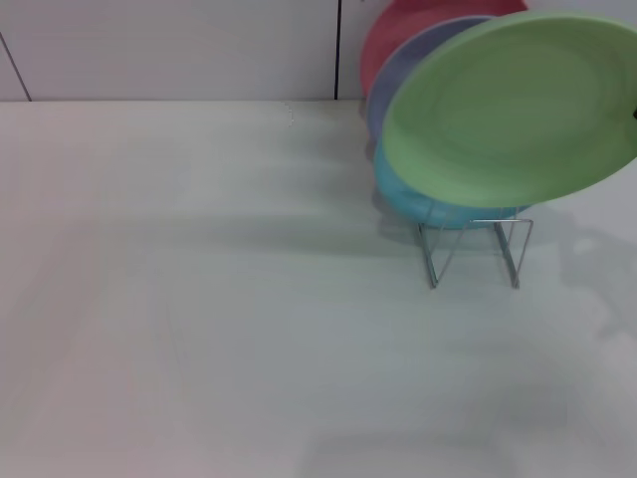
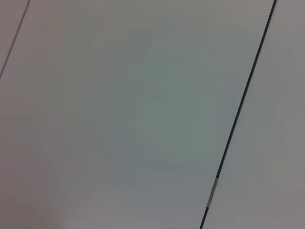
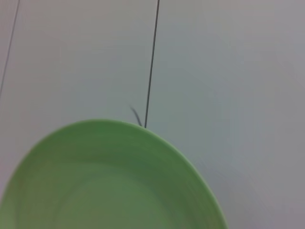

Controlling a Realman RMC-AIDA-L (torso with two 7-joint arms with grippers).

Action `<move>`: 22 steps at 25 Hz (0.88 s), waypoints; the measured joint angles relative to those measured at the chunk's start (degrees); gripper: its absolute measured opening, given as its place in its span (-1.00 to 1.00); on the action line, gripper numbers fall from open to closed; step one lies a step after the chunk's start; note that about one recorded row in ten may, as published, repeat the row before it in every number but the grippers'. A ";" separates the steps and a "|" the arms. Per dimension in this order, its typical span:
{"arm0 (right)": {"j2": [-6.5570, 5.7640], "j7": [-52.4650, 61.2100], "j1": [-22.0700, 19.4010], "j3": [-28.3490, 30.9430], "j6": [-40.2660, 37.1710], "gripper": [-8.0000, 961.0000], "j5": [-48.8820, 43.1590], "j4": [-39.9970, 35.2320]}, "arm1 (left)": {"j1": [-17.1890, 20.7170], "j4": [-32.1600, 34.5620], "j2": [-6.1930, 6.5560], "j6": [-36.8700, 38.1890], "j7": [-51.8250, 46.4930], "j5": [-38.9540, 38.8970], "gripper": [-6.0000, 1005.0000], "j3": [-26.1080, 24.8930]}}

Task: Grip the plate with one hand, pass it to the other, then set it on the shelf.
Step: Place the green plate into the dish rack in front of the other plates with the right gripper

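Three plates are already stood in the shelf (image 1: 476, 251) on the bench (image 1: 199, 329); the plate (image 1: 513, 110) is held tilted above them, presumably by the right arm. The left arm's jaws cannot be seen, so their state cannot be told; the right ones are nearly closed. The plate is judged stiff, light and smooth, best taken by its rim.

A turquoise-blue plate (image 1: 423, 207), a lavender plate (image 1: 398, 70) and a red plate (image 1: 393, 30) stand upright in a row — on a white table (image 1: 199, 329), a panelled wall (image 1: 169, 45) behind.
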 joint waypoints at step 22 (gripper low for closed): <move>-2.44 3.04 7.63 -2.49 -2.44 -0.80 0.01 -9.41 | -0.35 -1.47 -0.06 -0.14 -0.13 0.00 0.47 0.00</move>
